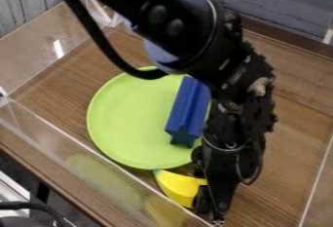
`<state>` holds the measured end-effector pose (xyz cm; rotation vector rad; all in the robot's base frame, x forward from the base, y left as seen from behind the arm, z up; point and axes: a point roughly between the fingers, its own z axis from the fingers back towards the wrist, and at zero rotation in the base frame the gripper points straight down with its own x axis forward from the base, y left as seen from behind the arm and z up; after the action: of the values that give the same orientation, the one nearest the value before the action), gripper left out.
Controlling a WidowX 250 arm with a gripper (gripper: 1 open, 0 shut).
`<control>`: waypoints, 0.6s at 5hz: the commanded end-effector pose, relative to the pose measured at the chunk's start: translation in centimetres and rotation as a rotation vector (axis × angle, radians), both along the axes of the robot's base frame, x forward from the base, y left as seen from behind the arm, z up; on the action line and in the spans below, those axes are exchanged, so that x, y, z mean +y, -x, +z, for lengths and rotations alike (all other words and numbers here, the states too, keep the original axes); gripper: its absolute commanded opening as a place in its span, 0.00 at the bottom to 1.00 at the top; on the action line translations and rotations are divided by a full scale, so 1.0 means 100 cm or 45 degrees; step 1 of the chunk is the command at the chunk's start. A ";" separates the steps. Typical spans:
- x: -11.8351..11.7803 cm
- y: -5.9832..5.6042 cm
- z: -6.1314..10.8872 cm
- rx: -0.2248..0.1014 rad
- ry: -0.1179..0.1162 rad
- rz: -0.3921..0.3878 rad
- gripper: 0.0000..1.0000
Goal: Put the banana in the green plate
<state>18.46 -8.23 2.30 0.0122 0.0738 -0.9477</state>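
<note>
A: Operator, which parts are obscured from you?
B: You cannot see the yellow plastic banana's (177, 186) far end; the black robot gripper (215, 209) covers it. Your view of the lime-green round plate (124, 124) is partly blocked by the black arm (169, 17), itself cut off at the top edge.
</note>
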 end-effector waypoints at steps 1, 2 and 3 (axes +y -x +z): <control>0.002 -0.004 0.009 -0.038 0.011 0.003 0.00; 0.004 -0.004 0.009 -0.037 0.009 -0.001 0.00; 0.005 -0.004 0.010 -0.036 0.006 -0.005 0.00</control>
<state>18.32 -7.81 2.49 0.0152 0.0854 -0.9593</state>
